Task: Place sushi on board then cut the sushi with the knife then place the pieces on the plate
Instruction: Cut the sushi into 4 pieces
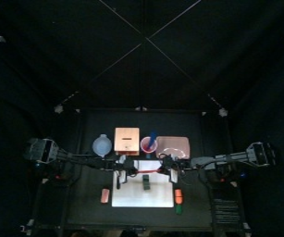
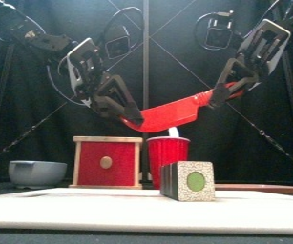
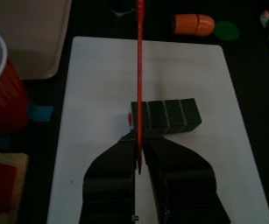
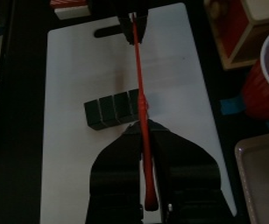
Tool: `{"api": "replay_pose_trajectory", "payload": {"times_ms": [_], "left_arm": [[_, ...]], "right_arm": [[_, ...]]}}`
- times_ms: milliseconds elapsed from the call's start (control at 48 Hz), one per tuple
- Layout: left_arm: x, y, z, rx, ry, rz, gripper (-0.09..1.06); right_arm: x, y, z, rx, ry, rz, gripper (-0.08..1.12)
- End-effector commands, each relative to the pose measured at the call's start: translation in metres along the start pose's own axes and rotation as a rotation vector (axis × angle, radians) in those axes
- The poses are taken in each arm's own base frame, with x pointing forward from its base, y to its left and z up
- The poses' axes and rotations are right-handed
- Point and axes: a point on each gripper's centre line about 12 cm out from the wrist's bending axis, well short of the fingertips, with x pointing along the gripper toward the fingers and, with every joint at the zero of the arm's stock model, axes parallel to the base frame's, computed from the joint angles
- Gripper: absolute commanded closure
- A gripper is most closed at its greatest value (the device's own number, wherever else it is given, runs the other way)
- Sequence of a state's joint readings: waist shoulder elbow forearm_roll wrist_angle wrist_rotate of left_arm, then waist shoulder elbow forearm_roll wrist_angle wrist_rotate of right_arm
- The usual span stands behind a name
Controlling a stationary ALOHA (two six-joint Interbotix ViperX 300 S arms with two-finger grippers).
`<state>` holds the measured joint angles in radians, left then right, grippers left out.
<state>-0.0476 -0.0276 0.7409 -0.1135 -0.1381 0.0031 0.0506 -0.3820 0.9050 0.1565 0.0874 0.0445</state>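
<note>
A red toy knife [image 2: 175,112] hangs in the air above the white board [image 2: 97,205], slanting up to the right. My left gripper [image 2: 126,112] is shut on its lower, broad end and my right gripper [image 2: 228,91] is shut on its upper end. In both wrist views the knife shows edge-on as a thin red line [image 3: 139,79] [image 4: 138,87] running between the jaws. The dark green sushi roll [image 2: 190,181] [image 3: 166,115] [image 4: 113,109] lies whole on the board under the knife, untouched. The pink plate [image 1: 175,145] is behind the board at the right.
Behind the board stand a wooden box with a red drawer front [image 2: 108,162], a red cup [image 2: 168,157] and a blue-grey bowl [image 2: 36,172]. An orange toy [image 1: 105,195] lies left of the board, and an orange and green toy [image 3: 197,22] to its right.
</note>
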Motion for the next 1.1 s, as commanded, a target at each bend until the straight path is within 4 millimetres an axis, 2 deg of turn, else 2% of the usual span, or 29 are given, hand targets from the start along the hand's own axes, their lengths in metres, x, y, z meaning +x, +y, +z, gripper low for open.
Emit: {"api": "replay_pose_trajectory", "payload": {"times_ms": [21,188,500,729,1104], "left_arm": [[-0.001,0.0,0.012,-0.016,-0.034,0.001,0.52],[0.002,-0.004,0.009,-0.052,-0.022,-0.004,0.52],[0.02,-0.019,-0.005,-0.091,0.033,-0.023,0.52],[0.021,-0.028,-0.008,-0.097,0.065,-0.041,0.52],[0.024,-0.028,-0.014,-0.11,0.097,-0.037,0.52]], "right_arm": [[0.002,0.0,0.002,0.018,0.004,0.0,0.69],[0.008,0.0,-0.004,0.039,0.052,-0.003,0.69],[0.019,-0.001,-0.012,0.06,0.153,-0.01,0.7],[0.031,-0.002,-0.021,0.06,0.227,-0.019,0.7],[0.041,-0.004,-0.027,0.054,0.262,-0.028,0.7]]}}
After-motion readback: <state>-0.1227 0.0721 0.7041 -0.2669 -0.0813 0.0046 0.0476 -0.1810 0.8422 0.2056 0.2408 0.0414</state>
